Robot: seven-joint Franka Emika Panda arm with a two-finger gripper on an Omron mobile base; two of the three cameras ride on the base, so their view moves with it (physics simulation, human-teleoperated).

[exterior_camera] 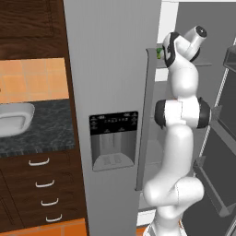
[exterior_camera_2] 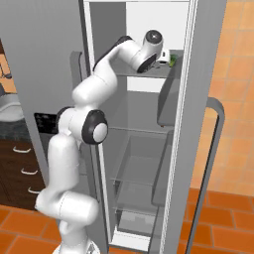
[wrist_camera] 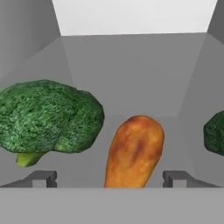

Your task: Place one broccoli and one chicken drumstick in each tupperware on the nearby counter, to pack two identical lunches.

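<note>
Reaching onto an upper fridge shelf, the pincer stands spread wide with nothing gripped, its tips either side of a chicken drumstick. One broccoli sits left of the drumstick; another broccoli is cut off at the right edge.

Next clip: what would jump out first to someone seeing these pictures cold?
The white arm reaching high into the open fridge, its hand at an upper shelf. In the hand view, a golden-brown chicken drumstick lies between the open fingers, with a big broccoli to its left and a second broccoli at the right edge.
</note>
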